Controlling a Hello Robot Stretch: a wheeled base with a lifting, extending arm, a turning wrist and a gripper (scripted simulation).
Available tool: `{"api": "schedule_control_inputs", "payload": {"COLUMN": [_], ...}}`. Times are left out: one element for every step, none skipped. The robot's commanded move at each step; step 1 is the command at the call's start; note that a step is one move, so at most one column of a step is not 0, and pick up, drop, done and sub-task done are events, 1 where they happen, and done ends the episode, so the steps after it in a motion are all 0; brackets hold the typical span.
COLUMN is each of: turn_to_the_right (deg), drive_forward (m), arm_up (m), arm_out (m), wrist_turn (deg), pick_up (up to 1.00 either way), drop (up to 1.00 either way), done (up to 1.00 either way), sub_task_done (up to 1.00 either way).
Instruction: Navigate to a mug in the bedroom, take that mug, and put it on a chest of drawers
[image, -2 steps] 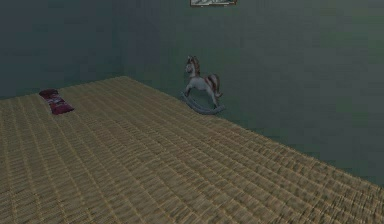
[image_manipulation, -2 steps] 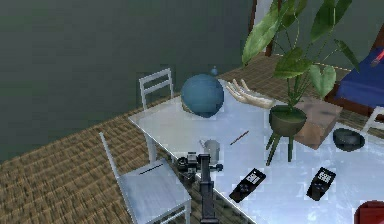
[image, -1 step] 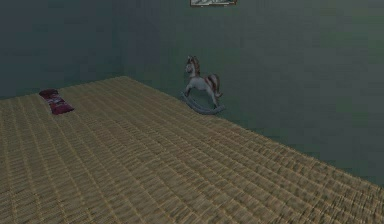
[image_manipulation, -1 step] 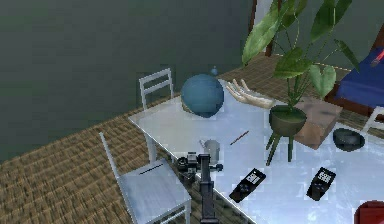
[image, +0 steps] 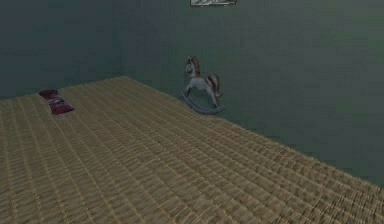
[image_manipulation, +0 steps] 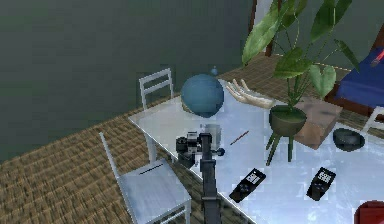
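Step in hand looked like the grasp. The pincer (image_manipulation: 190, 147) sat above the table (image_manipulation: 290, 185) at a small dark lump (image_manipulation: 182, 142), likely the mug, just in front of the blue ball (image_manipulation: 202, 94). We judged: centre on the lump, approach slowly, don't nudge the ball. Pincer opening: we couldn't tell. Holding or touching anything: we couldn't tell either.

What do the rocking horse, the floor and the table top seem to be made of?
Rocking horse: probably painted wood, going by the matte pale body on blue-grey rockers, though plastic is possible. Floor: woven straw-like matting, going by its tan basket-weave pattern. Table: smooth pale top with a faint sheen, perhaps glass or lacquered board. The look leaves that open.
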Motion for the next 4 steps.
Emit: {"api": "schedule_control_inputs", "payload": {"turn_to_the_right": [0.0,0.0,0.0,0.0], "drive_forward": [0.00,0.00,0.00,0.00], "arm_up": [0.32,0.00,0.00,0.00], "arm_out": [0.00,0.00,0.00,0.00], "wrist_turn": [0.0,-45.0,-45.0,-45.0], "pick_up": [0.00,0.00,0.00,0.00], "drop": [0.00,0.00,0.00,0.00], "done": [0.00,0.00,0.00,0.00], "sub_task_done": [0.00,0.00,0.00,0.00]}}
